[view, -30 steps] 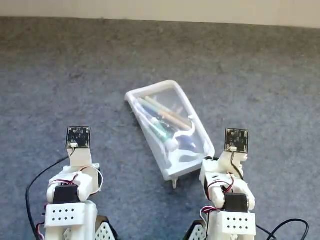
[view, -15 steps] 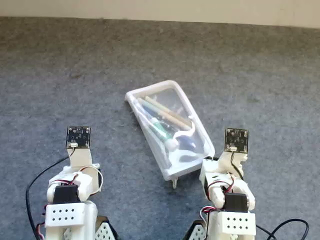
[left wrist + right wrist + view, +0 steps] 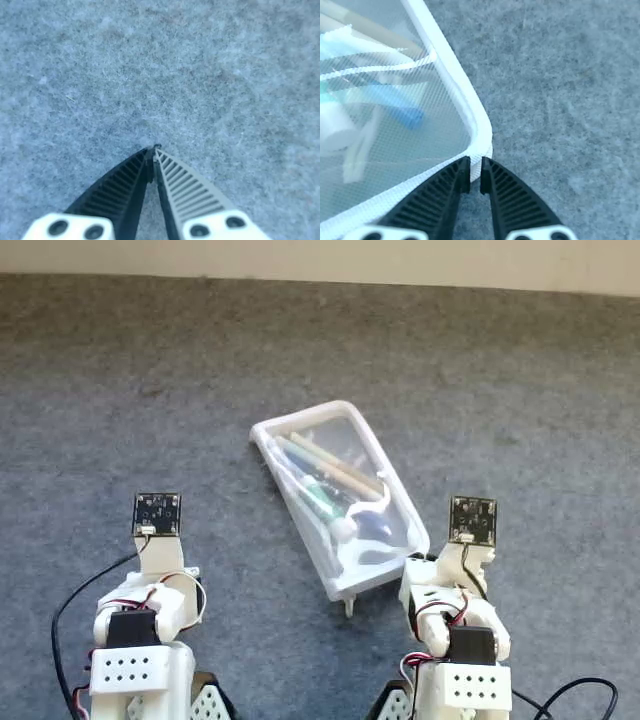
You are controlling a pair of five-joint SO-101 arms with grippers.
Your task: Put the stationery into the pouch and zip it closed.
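Pouch (image 3: 340, 502) flat on grey felt (image 3: 150, 370), both grippers low beside it.
Felt spread under everything. Clear mesh pouch with white edging, lying slantwise just ahead of the right gripper (image 3: 475, 162), one rounded corner right at its tips; well off to the inner side of the left gripper (image 3: 152, 150). Stationery (image 3: 335, 485) inside: long pens, a blue piece, a white piece. Right jaws drawn almost together, thin slit between, white edging seen through it; pinched or merely behind, cannot tell. Left jaws pressed together, tips touching, over bare felt.
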